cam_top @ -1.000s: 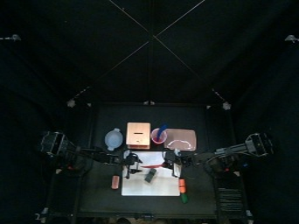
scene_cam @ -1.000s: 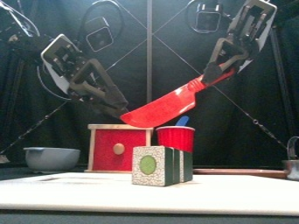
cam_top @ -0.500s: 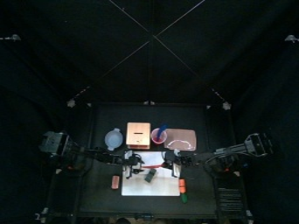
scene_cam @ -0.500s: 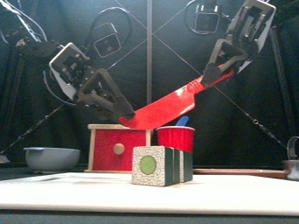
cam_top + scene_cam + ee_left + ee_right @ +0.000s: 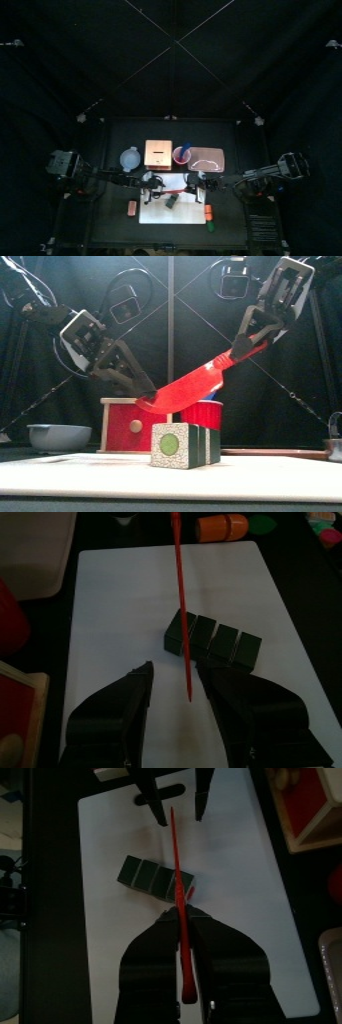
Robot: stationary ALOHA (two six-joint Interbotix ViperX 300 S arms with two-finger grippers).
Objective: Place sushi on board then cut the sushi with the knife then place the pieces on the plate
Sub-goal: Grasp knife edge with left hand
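Sushi (image 5: 183, 445) sits mid-board (image 5: 80, 464), uncut, dark green blocks joined in a row. My right gripper (image 5: 254, 344) is up high, clamped on the knife (image 5: 201, 378) handle. The red blade slopes down to my left, above the sushi and clear of it. My left gripper (image 5: 150, 404) is at the blade tip, fingers (image 5: 127, 702) apart with the blade between them; can't tell if they touch it. Behind the board: cup (image 5: 207, 414), box (image 5: 131, 424), bowl (image 5: 59, 436).

Top view dim; white board (image 5: 160, 215) brightest, perhaps lit from above.
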